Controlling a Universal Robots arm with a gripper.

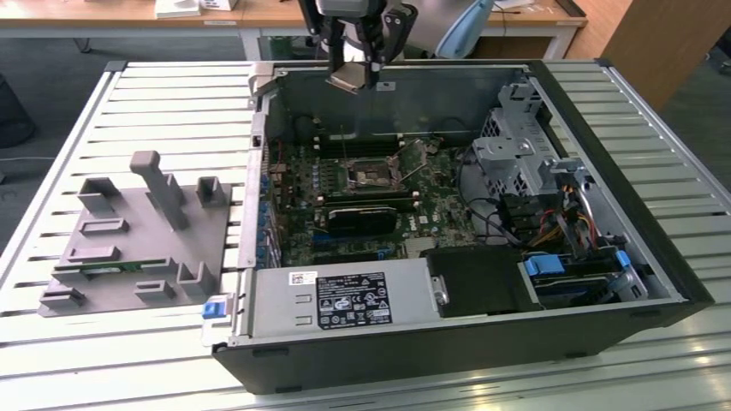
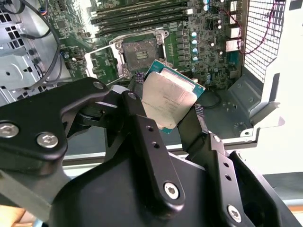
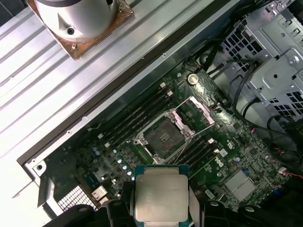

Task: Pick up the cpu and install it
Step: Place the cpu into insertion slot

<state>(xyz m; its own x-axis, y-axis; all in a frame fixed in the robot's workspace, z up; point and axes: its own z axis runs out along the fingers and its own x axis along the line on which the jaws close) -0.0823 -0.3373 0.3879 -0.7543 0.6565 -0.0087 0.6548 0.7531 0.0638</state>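
The cpu [image 2: 166, 100] is a flat square chip with a silver-grey top and a green rim, and my gripper [image 2: 165, 109] is shut on its edges. In the exterior view my gripper [image 1: 356, 77] holds the cpu [image 1: 346, 80] high over the far side of the open computer case [image 1: 639, 214]. The first wrist view looks down past the cpu [image 3: 161, 198] to the motherboard. The open cpu socket [image 3: 163, 136] lies there with its metal frame lifted. That socket [image 1: 371, 177] sits mid-board, well below my gripper, and it appears too in the second wrist view [image 2: 139, 54].
A black heatsink block [image 1: 363, 217] lies on the motherboard near the socket. Drive cages and cables [image 1: 525, 171] fill the case at the exterior view's right, a power supply [image 1: 342, 300] the near side. A grey parts holder [image 1: 143, 235] stands on the slatted table at the exterior view's left.
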